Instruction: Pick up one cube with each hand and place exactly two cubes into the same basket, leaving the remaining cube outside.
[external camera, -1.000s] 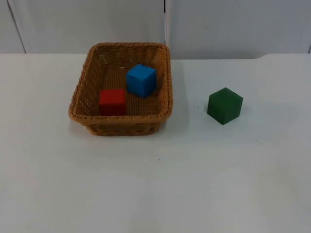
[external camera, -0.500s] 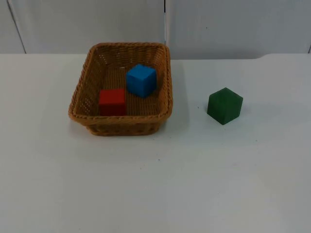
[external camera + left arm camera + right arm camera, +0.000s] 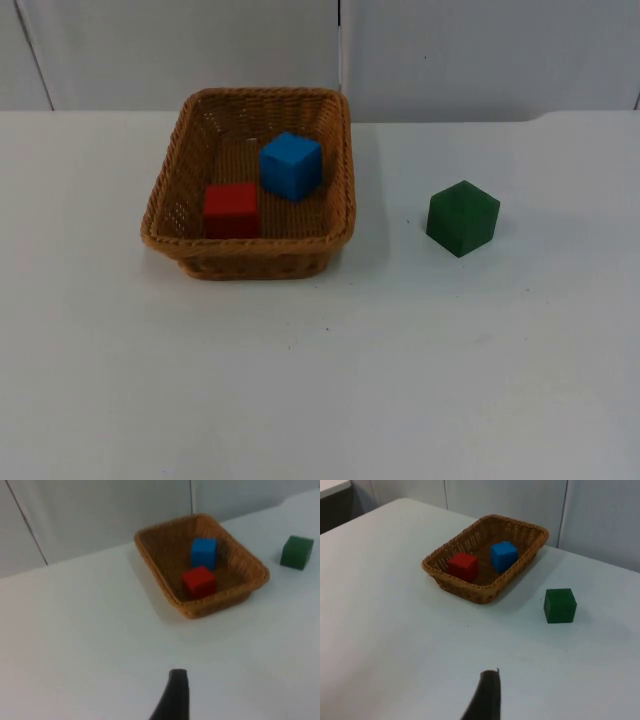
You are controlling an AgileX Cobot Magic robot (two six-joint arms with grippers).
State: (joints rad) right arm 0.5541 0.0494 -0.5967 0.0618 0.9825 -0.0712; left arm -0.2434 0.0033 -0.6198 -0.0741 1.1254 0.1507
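Note:
A brown woven basket stands left of the table's middle. Inside it a red cube rests near the front wall and a blue cube behind it, close together. A green cube sits on the bare table to the right of the basket. My left gripper hangs well back from the basket, the red cube and the blue cube. My right gripper waits far from the green cube and the basket. Neither gripper holds anything.
The white table stretches wide in front of the basket and the green cube. The grey partition wall closes off the back just behind the basket.

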